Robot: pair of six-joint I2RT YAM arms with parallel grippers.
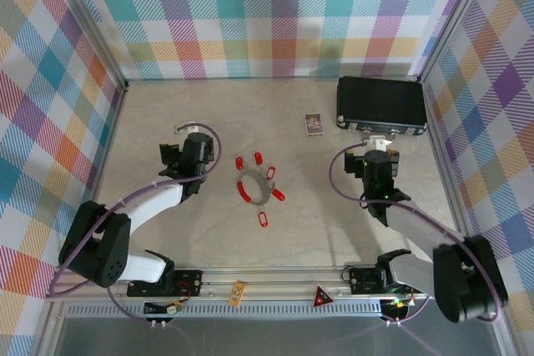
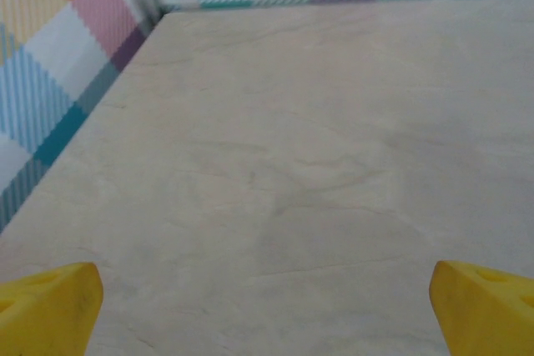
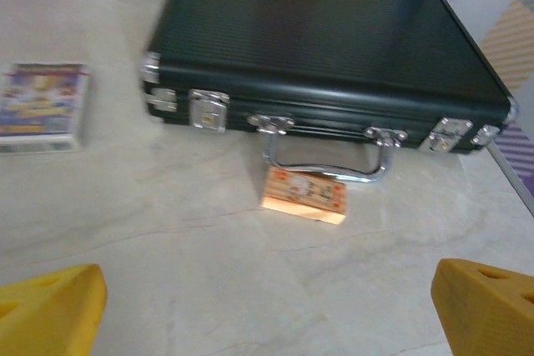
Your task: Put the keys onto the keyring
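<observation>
**Keyring**: thin grey-white loop with red sections. Lay flat at mid-worktop, between the two arms.

**Keys**: five small red tags, ranged round the loop's far, right and near sides. Some lay just beside it or touching. Whether any was threaded could not be told.

**Left pincer**: fingers wide apart, nothing between them. Aimed at bare worktop toward the far-left corner, to the left of the loop.

**Right pincer**: fingers wide apart, empty. Faced a black case, with a small orange box under its handle and a picture card to its left.

**Hazards, as judged:**
- Both pincers pointed away from the tags, so each needed to turn inward, and the arms might clash when meeting over the loop.
- The tags were flat and tiny, so a descending finger might flick one aside or shove the light loop.
- The right pincer sat near the case and might knock it when swinging.
</observation>
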